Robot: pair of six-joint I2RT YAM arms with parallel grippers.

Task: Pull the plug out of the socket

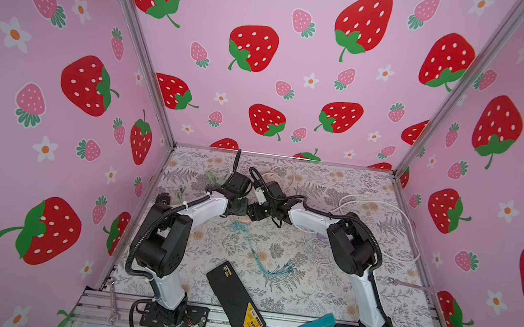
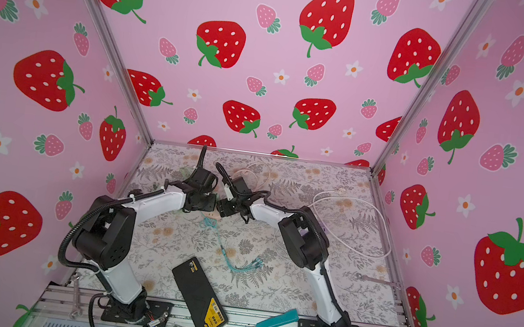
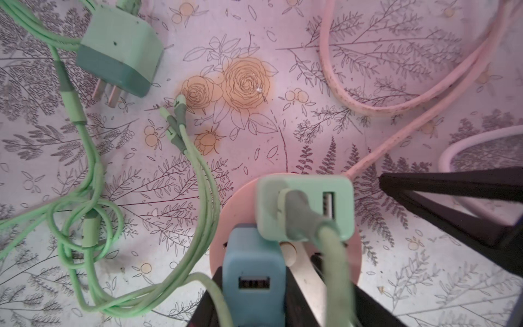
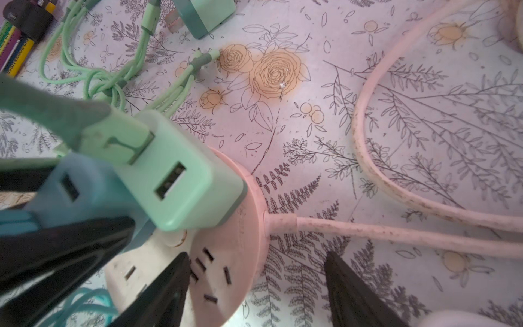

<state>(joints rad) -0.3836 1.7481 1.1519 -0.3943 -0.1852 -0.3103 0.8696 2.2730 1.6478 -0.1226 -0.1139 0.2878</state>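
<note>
A round pink socket [image 3: 240,201] [image 4: 226,254] lies on the flowered table. A blue plug [image 3: 252,271] [image 4: 65,192] and a mint-green plug [image 3: 305,203] [image 4: 181,181] with a green cable stand in it side by side. My left gripper [image 3: 253,283] [image 1: 241,208] is shut on the blue plug, one black finger on each side. My right gripper [image 4: 256,254] [image 1: 254,213] is open at the socket's rim: one finger [image 4: 169,283] lies over the socket's face, the other [image 4: 353,283] over the table beside it, with a gap to the rim.
A loose mint plug [image 3: 119,56] and tangled green cables [image 3: 93,198] lie beyond the socket. The socket's pink cord [image 4: 396,232] loops away. In a top view a white cable [image 1: 385,208], a teal cable [image 1: 252,249], a black box [image 1: 235,301] and a teal tool [image 1: 315,324] show.
</note>
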